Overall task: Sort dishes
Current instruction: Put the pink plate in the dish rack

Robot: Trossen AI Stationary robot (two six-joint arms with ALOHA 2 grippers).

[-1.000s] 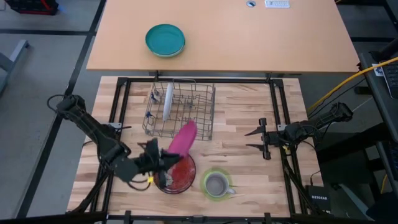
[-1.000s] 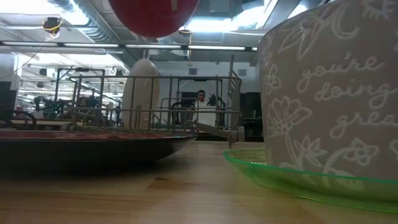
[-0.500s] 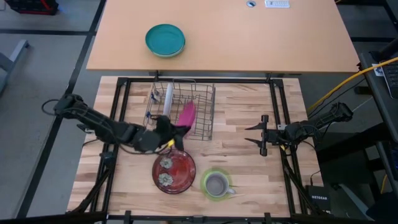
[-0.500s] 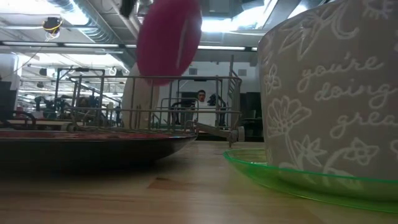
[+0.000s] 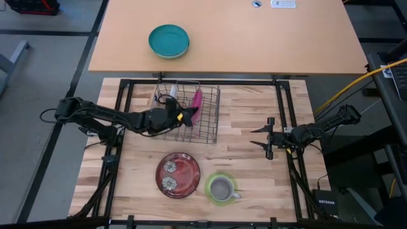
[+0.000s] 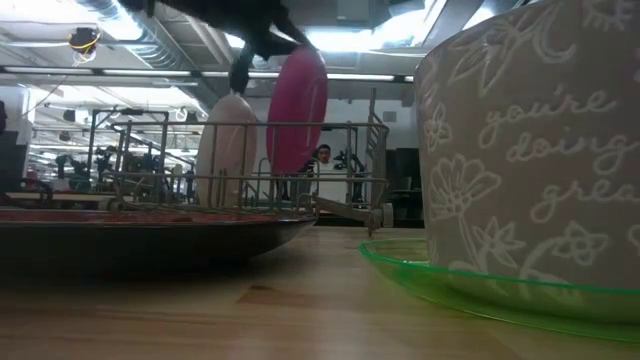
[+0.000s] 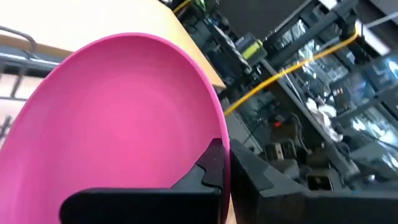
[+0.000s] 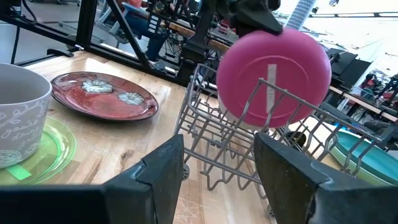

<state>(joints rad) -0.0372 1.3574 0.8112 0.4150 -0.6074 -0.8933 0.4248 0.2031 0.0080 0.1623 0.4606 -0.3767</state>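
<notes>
left claw clamped on the rim of the magenta plate, holding it on edge over the wire dish rack; the plate's lower edge appears to sit just inside the rack, beside the upright white plate on the claw's far side. step in hand, as judged: slotting the magenta plate. next move calls for lowering it between two tines, then parting the fingers and lifting clear without nudging the white plate. well in front of the claw, on the table, lie a red flowered plate and the grey mug on its lime-green saucer. right claw waits open, well apart.
</notes>
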